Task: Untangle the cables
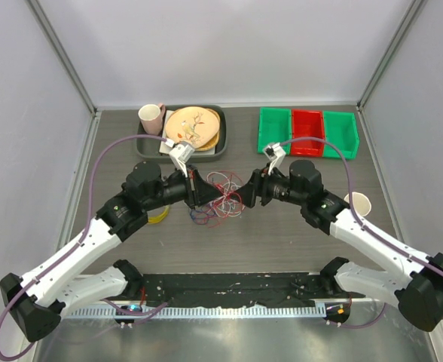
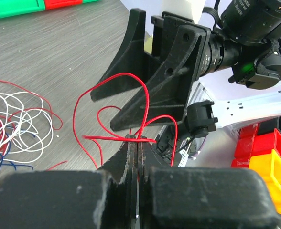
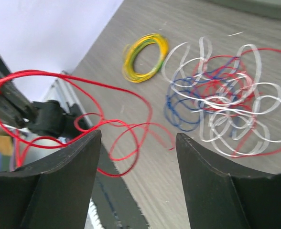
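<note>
The cables [image 1: 225, 197] are thin red, white and dark blue wires in a loose tangle on the table between my two grippers. My left gripper [image 1: 212, 196] is shut on one red wire [image 2: 131, 95], which loops up from its tips [image 2: 138, 139], well above the table. The rest of the tangle [image 2: 11, 121] lies below it. My right gripper [image 1: 245, 188] faces it, open and empty [image 3: 138, 134]. Red wire loops [image 3: 126, 138] hang in front of its jaws. The tangle shows beyond them in the right wrist view [image 3: 221, 100].
A small yellow wire ring [image 1: 159, 215] lies left of the tangle [image 3: 144, 57]. A dark tray [image 1: 142, 147] with a plate and a pink mug [image 1: 151, 117] stands at the back. Green and red bins [image 1: 307, 133] are at the back right, and a paper cup [image 1: 359, 204] at the right.
</note>
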`<state>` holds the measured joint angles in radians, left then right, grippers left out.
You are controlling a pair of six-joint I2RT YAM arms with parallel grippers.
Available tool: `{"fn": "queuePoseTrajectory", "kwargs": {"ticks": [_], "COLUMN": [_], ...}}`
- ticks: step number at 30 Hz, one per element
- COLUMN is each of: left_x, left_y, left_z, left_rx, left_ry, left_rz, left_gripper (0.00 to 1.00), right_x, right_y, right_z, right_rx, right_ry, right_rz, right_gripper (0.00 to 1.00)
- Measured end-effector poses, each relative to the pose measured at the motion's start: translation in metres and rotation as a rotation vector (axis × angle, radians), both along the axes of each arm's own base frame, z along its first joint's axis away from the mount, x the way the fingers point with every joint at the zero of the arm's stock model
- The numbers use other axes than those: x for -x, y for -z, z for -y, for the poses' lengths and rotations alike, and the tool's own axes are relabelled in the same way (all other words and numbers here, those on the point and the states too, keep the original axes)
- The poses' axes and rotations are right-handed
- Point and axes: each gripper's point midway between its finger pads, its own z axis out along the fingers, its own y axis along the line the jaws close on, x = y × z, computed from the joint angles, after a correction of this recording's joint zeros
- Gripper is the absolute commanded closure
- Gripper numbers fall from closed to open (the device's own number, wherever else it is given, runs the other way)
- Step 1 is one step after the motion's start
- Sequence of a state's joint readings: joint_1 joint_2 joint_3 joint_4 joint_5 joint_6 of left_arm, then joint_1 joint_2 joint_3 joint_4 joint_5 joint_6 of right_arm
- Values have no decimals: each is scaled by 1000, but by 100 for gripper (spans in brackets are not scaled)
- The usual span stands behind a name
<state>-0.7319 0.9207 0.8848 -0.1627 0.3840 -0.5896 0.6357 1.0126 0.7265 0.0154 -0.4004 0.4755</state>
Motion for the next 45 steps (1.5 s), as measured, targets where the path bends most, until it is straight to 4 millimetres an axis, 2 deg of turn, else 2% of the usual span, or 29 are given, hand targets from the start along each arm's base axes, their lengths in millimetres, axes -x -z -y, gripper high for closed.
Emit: {"fn": "queuePoseTrajectory", "kwargs": {"ticks": [1, 4, 7, 9, 11, 14, 15, 17, 19, 23, 28, 32, 35, 38, 41, 45], "left_x": [-1, -4, -11, -20, -32, -48, -52, -57, -58, -58, -58, -52, -43, -34, -26, -7], "left_y": [0, 3, 11, 16, 24, 34, 38, 43, 47, 52, 59, 64, 66, 68, 72, 70], "left_z": [0, -2, -9, -17, -30, -54, -65, -77, -79, -74, -67, -48, -21, 8, 33, 73], "left_rx": [-1, -13, -53, -85, -132, -200, -228, -257, -264, -263, -280, -283, -256, -228, -227, -219], "left_ry": [-3, -22, -81, -150, -254, -420, -478, -553, -579, -578, -544, -415, -254, -106, -3, 145], "left_rz": [0, 1, -10, -19, -31, -54, -60, -73, -92, -118, -133, -134, -144, -156, -165, -150], "left_gripper": [100, 100, 100, 100, 100, 100, 100, 100, 100, 100, 100, 100, 100, 100, 100, 100], "right_x": [3, 14, 19, 15, 4, -12, -17, -21, -21, -18, -18, -22, -24, -24, -24, -21], "right_y": [0, 1, 7, 13, 21, 26, 24, 17, 2, -20, -24, -30, -30, -23, -17, -11], "right_z": [-5, -18, -21, -14, 7, 51, 71, 99, 112, 120, 120, 106, 88, 80, 83, 102], "right_rx": [-14, -42, -39, -11, 48, 131, 158, 175, 141, 85, 105, 123, 125, 135, 142, 159], "right_ry": [-22, -80, -82, -29, 112, 368, 474, 607, 668, 695, 679, 603, 523, 490, 515, 599], "right_rz": [-13, -57, -109, -125, -132, -117, -100, -66, -29, 24, 53, 80, 81, 59, 24, -11], "right_gripper": [64, 99, 99, 99, 99, 99, 99, 99, 99, 99, 99, 99, 99, 99, 99, 99]}}
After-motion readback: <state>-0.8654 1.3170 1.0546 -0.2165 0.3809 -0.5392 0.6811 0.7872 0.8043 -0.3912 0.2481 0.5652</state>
